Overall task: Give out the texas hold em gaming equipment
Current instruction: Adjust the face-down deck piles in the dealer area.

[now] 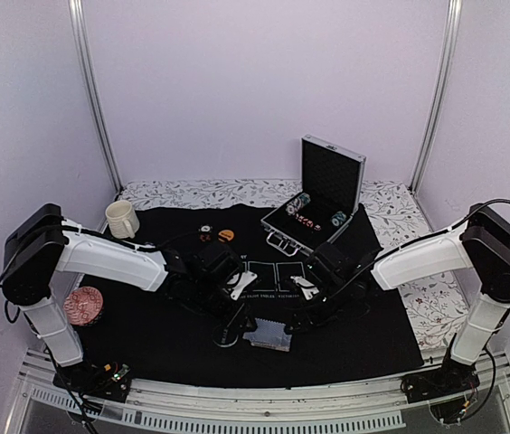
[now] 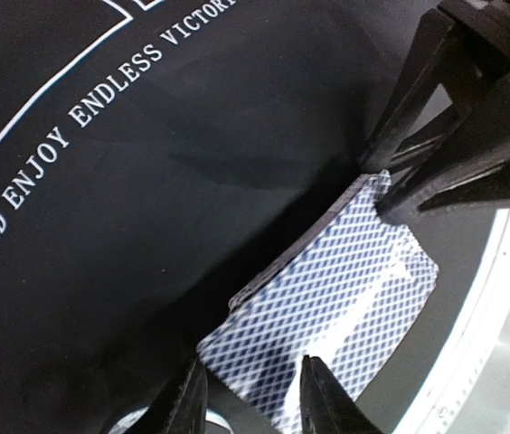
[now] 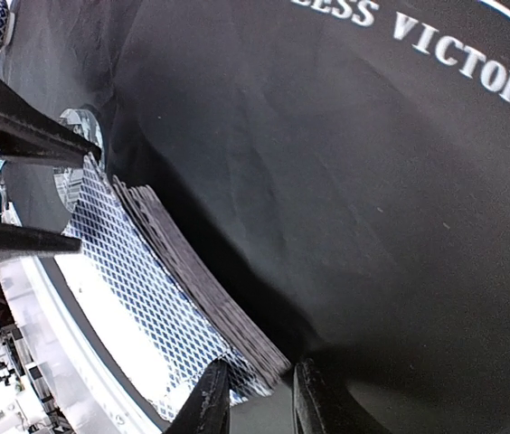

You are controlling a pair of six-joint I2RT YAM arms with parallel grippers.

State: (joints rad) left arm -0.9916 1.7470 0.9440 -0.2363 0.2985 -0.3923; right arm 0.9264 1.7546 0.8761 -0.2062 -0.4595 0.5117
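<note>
A deck of grey-blue-backed playing cards (image 1: 267,339) is held tilted just above the black mat near the front centre, between both grippers. My left gripper (image 2: 253,362) is shut on the deck's (image 2: 327,307) near end. Its left end hides little of the stack in the top view. My right gripper (image 3: 260,365) pinches the opposite corner of the deck (image 3: 146,271), one finger on the patterned back and one at the underside. The right gripper's fingers (image 2: 454,181) show in the left wrist view at the deck's far end. Striped poker chips (image 1: 305,212) lie in the open case.
The silver case (image 1: 332,172) stands open at the back right of the mat (image 1: 146,334). A cream mug (image 1: 121,218) sits back left. An orange disc (image 1: 227,236) lies behind the arms, a reddish disc (image 1: 83,306) at the mat's left edge, a clear round disc (image 1: 225,341) beside the deck.
</note>
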